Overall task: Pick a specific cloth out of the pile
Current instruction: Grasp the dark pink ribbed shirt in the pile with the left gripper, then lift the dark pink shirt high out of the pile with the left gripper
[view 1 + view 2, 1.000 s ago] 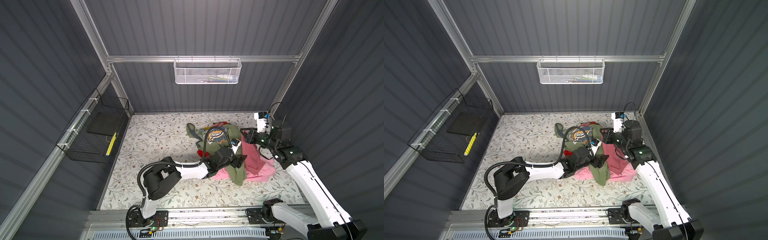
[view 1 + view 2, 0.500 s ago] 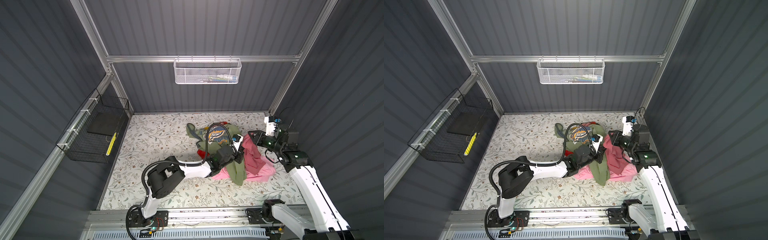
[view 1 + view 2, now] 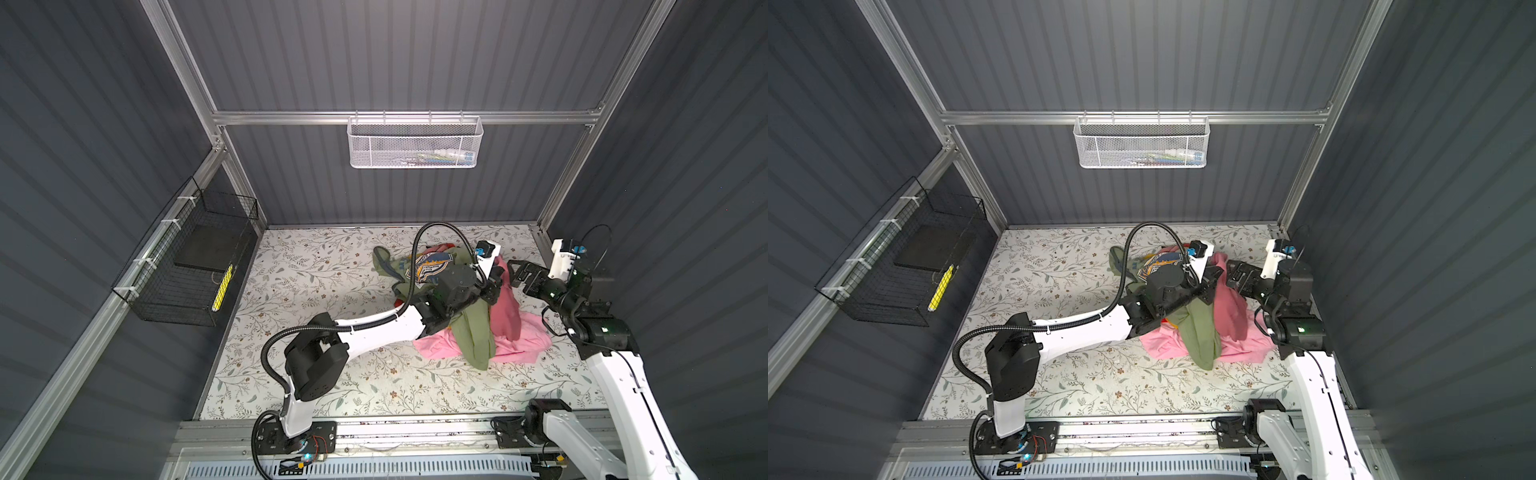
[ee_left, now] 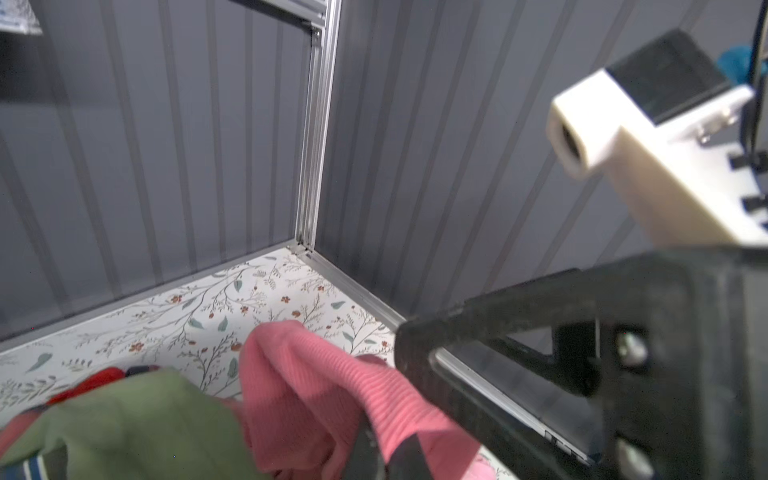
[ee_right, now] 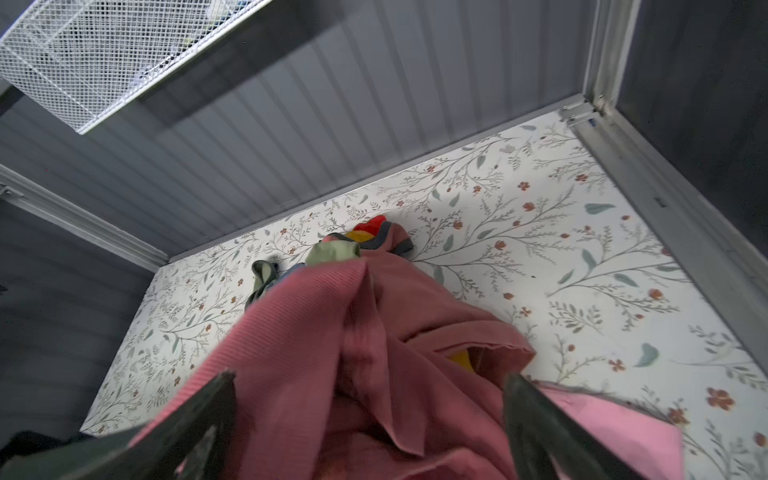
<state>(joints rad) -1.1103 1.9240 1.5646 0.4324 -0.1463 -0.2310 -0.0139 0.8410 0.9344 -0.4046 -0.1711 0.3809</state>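
Observation:
The cloth (image 3: 505, 305), a ribbed dusty salmon-pink garment, rises in a peak at the right side of the pile (image 3: 432, 266) in both top views. My left gripper (image 3: 493, 279) is shut on the cloth's upper fold (image 4: 316, 386), its dark fingertips (image 4: 365, 451) pinching the fabric. My right gripper (image 3: 516, 270) stands open just right of that peak. In the right wrist view the cloth (image 5: 374, 353) lies loose between its spread fingers (image 5: 199, 419). An olive T-shirt (image 3: 476, 332) and a bright pink cloth (image 3: 524, 345) lie under the left arm.
A white mesh basket (image 3: 413, 143) hangs on the back wall. A black wire basket (image 3: 195, 257) is fixed to the left wall. The right wall and corner post (image 4: 309, 166) stand close behind the right arm. Red and yellow cloths (image 5: 370, 228) peek out at the pile's far side.
My left gripper has shut on the cloth and lifted its fold. My right gripper has opened, let go of the cloth and drawn back a little to the right.

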